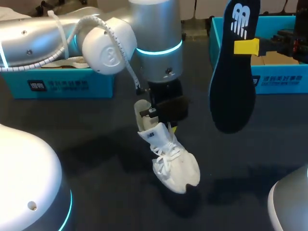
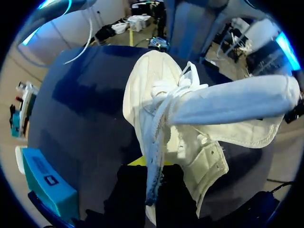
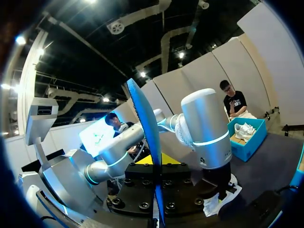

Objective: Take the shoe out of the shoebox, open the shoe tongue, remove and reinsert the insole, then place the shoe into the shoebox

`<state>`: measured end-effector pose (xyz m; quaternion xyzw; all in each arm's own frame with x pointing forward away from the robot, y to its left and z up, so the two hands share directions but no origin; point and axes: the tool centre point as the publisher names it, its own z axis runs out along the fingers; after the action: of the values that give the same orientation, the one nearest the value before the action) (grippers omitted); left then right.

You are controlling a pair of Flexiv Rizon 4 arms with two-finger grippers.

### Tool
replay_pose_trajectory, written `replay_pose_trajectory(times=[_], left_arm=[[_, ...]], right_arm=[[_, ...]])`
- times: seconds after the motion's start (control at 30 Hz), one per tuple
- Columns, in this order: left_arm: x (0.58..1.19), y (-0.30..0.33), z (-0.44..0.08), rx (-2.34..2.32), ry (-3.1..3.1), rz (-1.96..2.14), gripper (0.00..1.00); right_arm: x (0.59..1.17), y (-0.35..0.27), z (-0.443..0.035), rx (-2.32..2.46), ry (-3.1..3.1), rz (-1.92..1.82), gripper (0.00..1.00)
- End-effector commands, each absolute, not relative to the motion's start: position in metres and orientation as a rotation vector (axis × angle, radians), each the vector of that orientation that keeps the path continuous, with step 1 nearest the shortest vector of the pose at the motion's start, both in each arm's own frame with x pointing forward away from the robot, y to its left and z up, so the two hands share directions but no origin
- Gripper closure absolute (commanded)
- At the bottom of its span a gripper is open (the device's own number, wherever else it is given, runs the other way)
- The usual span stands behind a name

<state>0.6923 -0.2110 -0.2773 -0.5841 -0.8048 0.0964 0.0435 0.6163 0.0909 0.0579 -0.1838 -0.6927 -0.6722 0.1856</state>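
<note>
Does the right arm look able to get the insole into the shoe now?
Probably, but tightly: the insole hangs free in the right gripper, while the left gripper clamps the shoe at its collar, crowding the opening.

white logo on insole (image 1: 233, 91), label on shoebox (image 1: 72, 87)

The shoe (image 1: 171, 161) is held over the table (image 1: 96, 159), gripped at its heel end from above by the left gripper (image 1: 166, 121). To the shoe's right and higher, the insole (image 1: 236, 72) is held upright by the right gripper (image 1: 248, 46). Behind the shoe, a shoebox (image 1: 274, 83) is set far right and a second box (image 1: 62, 85) far left.
</note>
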Motion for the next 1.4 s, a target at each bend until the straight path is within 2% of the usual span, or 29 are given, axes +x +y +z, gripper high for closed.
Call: replay_pose_trajectory(times=[0.03,1.4], left_arm=[[0.687,-0.214,-0.28,-2.132,-2.295,0.19,1.0],[0.678,-0.23,-0.362,-2.248,-2.093,0.107,1.0]], right_arm=[[0.619,0.093,0.058,-0.515,-1.953,-1.889,1.0],[0.619,0.093,0.058,-0.515,-1.953,-1.889,1.0]])
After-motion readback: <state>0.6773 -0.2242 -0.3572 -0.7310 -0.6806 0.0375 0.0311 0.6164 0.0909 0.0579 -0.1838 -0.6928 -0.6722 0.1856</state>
